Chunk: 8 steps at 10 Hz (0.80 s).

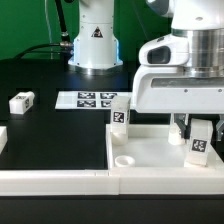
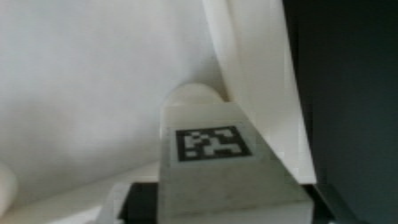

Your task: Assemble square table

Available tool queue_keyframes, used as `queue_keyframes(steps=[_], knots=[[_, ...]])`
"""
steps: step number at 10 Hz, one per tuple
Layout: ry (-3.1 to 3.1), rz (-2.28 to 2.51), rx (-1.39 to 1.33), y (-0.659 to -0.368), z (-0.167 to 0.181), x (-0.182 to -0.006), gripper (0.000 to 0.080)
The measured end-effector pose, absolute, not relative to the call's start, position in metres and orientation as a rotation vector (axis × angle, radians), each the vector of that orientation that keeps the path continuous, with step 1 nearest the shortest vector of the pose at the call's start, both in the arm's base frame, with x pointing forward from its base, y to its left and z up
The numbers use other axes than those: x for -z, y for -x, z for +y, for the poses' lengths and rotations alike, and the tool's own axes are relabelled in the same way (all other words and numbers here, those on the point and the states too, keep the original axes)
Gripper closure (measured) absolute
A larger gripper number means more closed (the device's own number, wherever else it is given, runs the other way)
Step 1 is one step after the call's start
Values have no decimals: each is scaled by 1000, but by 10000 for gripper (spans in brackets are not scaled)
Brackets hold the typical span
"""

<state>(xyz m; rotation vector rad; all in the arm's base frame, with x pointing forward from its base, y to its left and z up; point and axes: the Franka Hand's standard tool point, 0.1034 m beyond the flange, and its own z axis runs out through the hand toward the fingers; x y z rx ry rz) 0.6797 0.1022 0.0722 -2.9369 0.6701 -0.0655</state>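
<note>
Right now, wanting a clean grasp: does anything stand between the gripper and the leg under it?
Nothing visible does. The leg stands upright on the tabletop, right between the fingers of the gripper; the wrist view shows no other part there.

one tabletop [image 1: 155, 150]; three tagged legs [image 1: 21, 101] [image 1: 118, 116] [image 1: 200, 146] in view; one marker board [image 1: 90, 100]; one robot arm [image 1: 180, 85].

Tabletop [image 1: 152, 142]: plain white. Leg at 3 o'clock [image 1: 200, 143]: white, black-and-white square-patterned tag. Leg at 9 o'clock [image 1: 22, 101]: same. Marker board [image 1: 88, 99]: white, black-patterned tags. Table [image 1: 50, 135]: black. Backdrop [image 1: 25, 25]: green.
</note>
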Motion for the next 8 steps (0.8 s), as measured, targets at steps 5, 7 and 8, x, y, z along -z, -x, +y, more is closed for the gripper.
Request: queue_keyframes(steps=[5,7,8], knots=[[2374,1682,-123,-675,104,-72,506],[2326,1743,-124,-674,104,-71,505],[2336,1728,-122,-674,104,-71,444]])
